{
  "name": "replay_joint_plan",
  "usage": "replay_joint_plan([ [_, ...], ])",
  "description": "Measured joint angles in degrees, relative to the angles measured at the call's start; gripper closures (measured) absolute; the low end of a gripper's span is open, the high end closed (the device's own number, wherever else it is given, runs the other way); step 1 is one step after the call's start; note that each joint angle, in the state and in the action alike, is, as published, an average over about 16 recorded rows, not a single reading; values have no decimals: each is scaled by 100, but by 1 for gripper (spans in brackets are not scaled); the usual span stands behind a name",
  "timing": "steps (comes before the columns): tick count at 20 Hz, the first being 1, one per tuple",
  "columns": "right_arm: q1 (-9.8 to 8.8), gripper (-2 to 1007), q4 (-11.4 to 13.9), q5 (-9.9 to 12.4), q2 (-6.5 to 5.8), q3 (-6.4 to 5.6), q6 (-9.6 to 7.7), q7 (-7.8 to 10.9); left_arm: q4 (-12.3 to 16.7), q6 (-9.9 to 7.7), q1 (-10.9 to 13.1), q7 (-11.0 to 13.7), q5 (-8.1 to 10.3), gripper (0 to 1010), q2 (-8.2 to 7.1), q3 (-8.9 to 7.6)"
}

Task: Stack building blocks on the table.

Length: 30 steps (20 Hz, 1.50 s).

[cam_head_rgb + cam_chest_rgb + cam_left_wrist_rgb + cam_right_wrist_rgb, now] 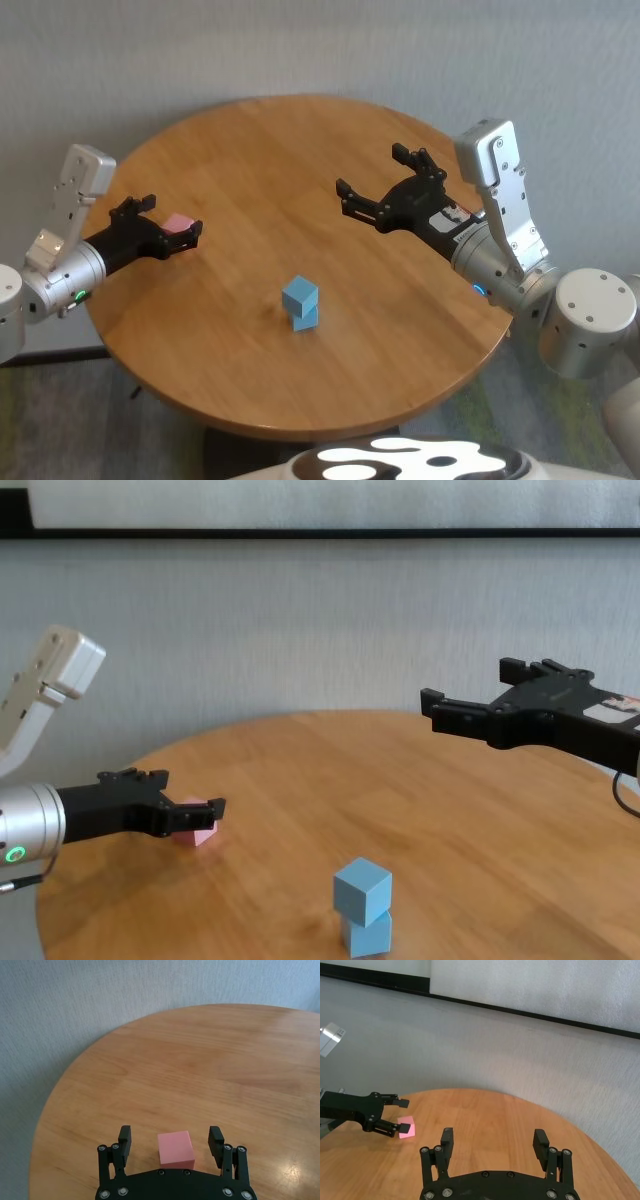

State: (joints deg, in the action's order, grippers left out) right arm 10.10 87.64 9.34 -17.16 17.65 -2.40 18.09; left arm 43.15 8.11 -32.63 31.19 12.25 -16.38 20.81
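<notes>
Two light blue blocks are stacked near the front middle of the table, the upper one turned slightly askew on the lower. The pink block is seen resting on the table at its left side, between the wide-spread fingers of the left gripper, which are not closed on it. The right gripper is held above the table's right side, fingers fully apart and empty.
</notes>
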Motion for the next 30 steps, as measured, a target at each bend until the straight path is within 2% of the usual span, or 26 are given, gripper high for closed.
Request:
replay_joint_plan([
  [16,0,0,0,0,0,0,0,0,-751,365,-266,178,-48,10,165,-85],
  [30,0,0,0,0,0,0,0,0,-1497,789,-562,403,-33,10,353,-221],
])
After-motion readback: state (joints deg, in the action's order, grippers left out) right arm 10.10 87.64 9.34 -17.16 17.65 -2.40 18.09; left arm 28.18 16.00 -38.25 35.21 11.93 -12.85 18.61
